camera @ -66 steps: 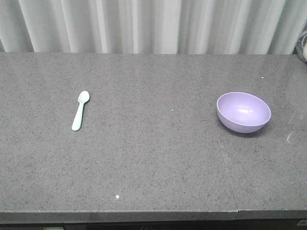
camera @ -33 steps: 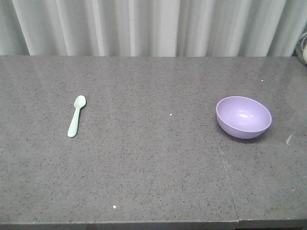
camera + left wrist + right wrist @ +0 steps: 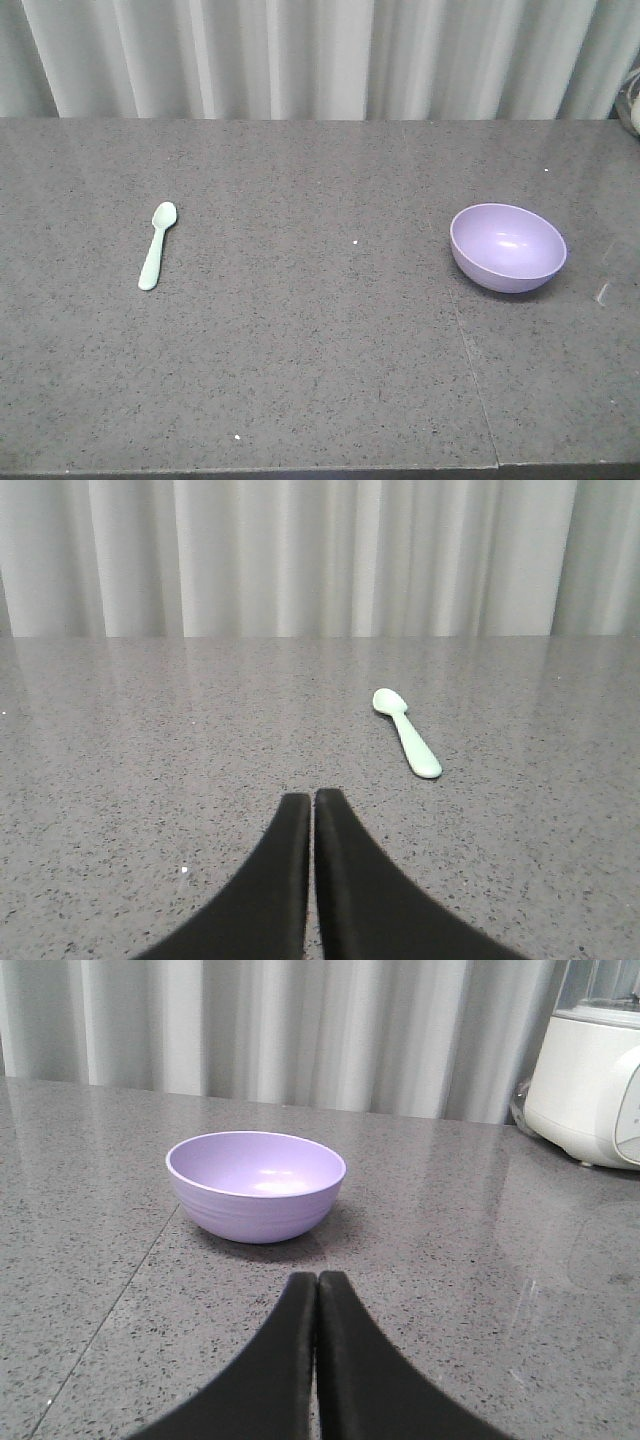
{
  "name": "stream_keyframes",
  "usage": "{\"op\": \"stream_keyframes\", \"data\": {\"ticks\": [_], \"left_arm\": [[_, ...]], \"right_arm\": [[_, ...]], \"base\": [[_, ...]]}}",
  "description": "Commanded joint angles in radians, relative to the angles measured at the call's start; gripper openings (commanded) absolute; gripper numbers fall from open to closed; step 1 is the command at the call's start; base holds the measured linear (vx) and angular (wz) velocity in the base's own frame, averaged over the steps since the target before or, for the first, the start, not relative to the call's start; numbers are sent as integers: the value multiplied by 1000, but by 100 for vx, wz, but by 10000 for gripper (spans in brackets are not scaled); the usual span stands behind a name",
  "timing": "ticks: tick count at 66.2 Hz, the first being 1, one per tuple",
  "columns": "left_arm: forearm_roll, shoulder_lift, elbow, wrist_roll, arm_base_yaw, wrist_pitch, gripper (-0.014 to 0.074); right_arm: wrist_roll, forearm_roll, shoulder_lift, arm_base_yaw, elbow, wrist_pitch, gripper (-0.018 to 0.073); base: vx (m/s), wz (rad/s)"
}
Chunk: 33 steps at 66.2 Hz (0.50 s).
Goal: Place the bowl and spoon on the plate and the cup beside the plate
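Note:
A lavender bowl (image 3: 508, 246) stands upright and empty on the right of the grey counter. The right wrist view has the bowl (image 3: 256, 1185) a short way ahead of my right gripper (image 3: 317, 1276), which is shut and holds nothing. A mint-green spoon (image 3: 156, 244) lies on the left of the counter, bowl end away from me. In the left wrist view the spoon (image 3: 406, 732) sits ahead and to the right of my left gripper (image 3: 312, 795), also shut and empty. The plate and the cup are out of view. Neither gripper shows in the front view.
The grey speckled counter (image 3: 320, 350) has a seam (image 3: 470, 360) running toward the front, left of the bowl. A white appliance (image 3: 590, 1080) stands at the far right. Pale curtains (image 3: 320, 55) hang behind the counter's back edge.
The front view has shifted: the spoon, the bowl and the counter's back edge all sit slightly lower in the frame than a second ago. Neither object has moved on the counter.

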Motion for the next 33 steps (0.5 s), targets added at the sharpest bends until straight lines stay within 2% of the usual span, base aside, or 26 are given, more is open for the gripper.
{"op": "stream_keyframes", "data": {"ticks": [1,33], "left_arm": [[-7,-14,-17,-6,-4,-69,-6],[-7,-14,-17,-6,-4,-69,-6]], "right_arm": [[-4,-5,-4,-5,7,-74,-11],[-4,-5,-4,-5,7,-74,-11]], "base": [[0,0],[0,0]]}}
